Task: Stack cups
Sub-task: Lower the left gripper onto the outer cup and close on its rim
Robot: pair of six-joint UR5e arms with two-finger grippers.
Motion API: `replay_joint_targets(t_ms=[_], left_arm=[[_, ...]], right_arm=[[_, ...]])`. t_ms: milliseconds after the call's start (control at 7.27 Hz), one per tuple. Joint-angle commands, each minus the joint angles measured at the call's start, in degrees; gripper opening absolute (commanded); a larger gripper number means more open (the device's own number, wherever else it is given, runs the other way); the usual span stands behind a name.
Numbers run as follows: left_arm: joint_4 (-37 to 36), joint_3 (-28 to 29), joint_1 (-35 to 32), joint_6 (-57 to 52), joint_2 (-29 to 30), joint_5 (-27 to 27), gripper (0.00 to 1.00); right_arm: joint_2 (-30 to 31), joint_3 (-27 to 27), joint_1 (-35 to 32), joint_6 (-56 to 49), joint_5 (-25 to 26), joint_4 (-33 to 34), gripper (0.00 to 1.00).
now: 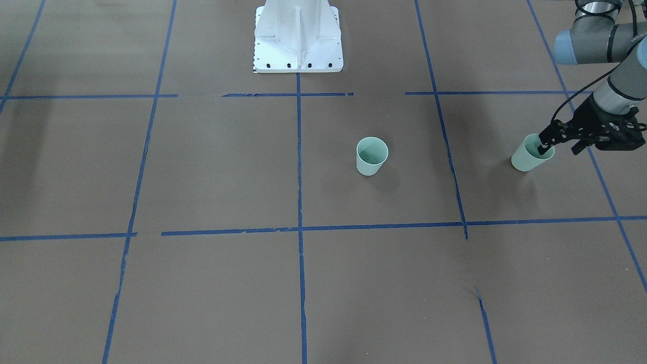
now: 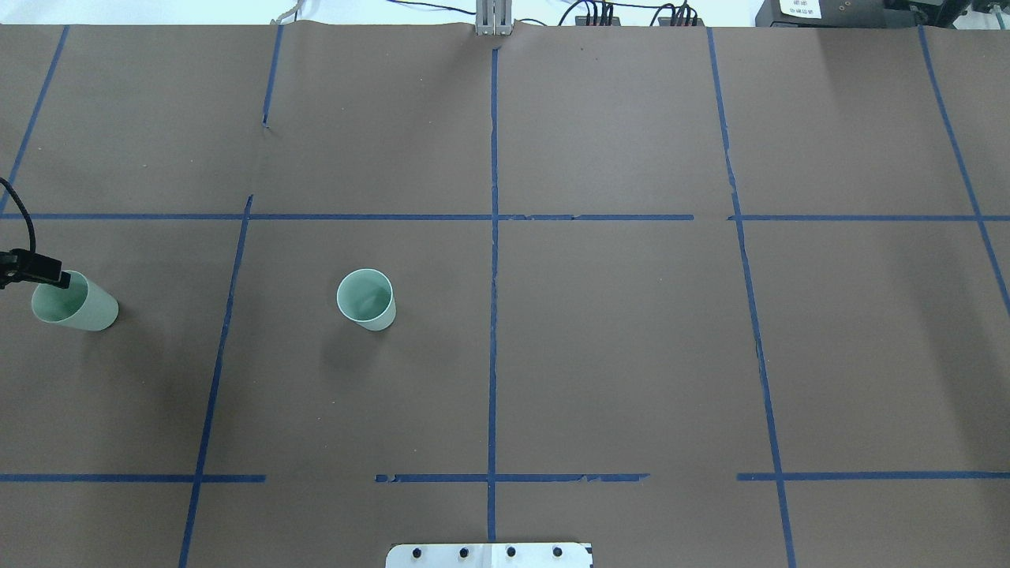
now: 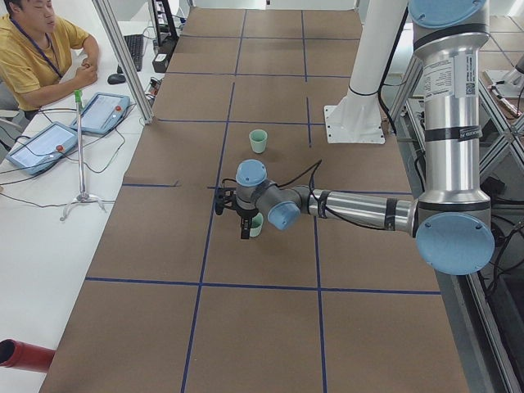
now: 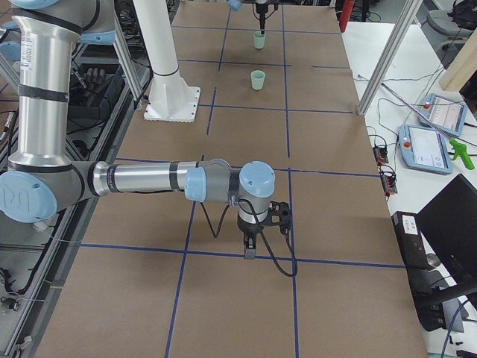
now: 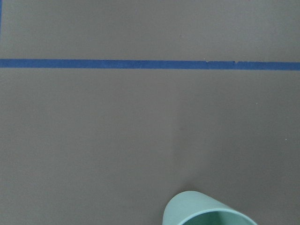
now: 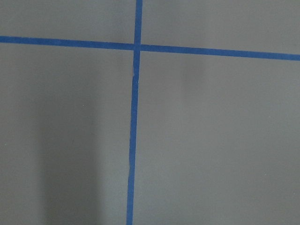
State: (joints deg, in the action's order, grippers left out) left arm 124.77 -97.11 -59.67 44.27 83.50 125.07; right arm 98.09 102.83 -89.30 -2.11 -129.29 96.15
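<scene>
Two pale mint-green cups stand upright on the brown table. One cup (image 1: 371,157) (image 2: 367,301) (image 3: 259,141) stands alone, left of the table's middle line in the overhead view. The other cup (image 1: 525,159) (image 2: 83,308) (image 3: 257,226) is near the table's left end. My left gripper (image 1: 561,148) (image 3: 233,219) is open at that cup's rim, one finger (image 2: 57,278) dipping inside and the other outside. The left wrist view shows only this cup's rim (image 5: 206,213). My right gripper (image 4: 248,252) hangs low over bare table far from both cups; I cannot tell whether it is open or shut.
The white robot base (image 1: 298,35) (image 2: 489,554) stands at the table's near edge, mid-length. Blue tape lines (image 2: 493,276) grid the brown surface. A seated person (image 3: 37,49) and tablets (image 3: 37,147) are beyond the far edge.
</scene>
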Motion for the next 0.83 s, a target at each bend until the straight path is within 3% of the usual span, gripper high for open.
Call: replay_joint_targets(t_ms=[0, 138, 275, 688], left_arm=[[0.1, 0.8, 1.7, 0.1, 0.0, -0.3, 0.77], [0.0, 0.8, 2.0, 0.3, 0.0, 0.3, 0.17], [-0.4, 0.7, 2.0, 0.0, 0.0, 0.5, 0.00], [-0.4, -0.6, 1.5, 0.0, 0.0, 0.5, 0.00]], right_arm=[[0.0, 0.0, 0.0, 0.0, 0.0, 0.0, 1.00], [0.0, 0.0, 0.0, 0.0, 0.0, 0.0, 1.00], [0.0, 0.0, -0.1, 0.0, 0.0, 0.0, 1.00], [0.0, 0.0, -0.1, 0.0, 0.0, 0.0, 1.00]])
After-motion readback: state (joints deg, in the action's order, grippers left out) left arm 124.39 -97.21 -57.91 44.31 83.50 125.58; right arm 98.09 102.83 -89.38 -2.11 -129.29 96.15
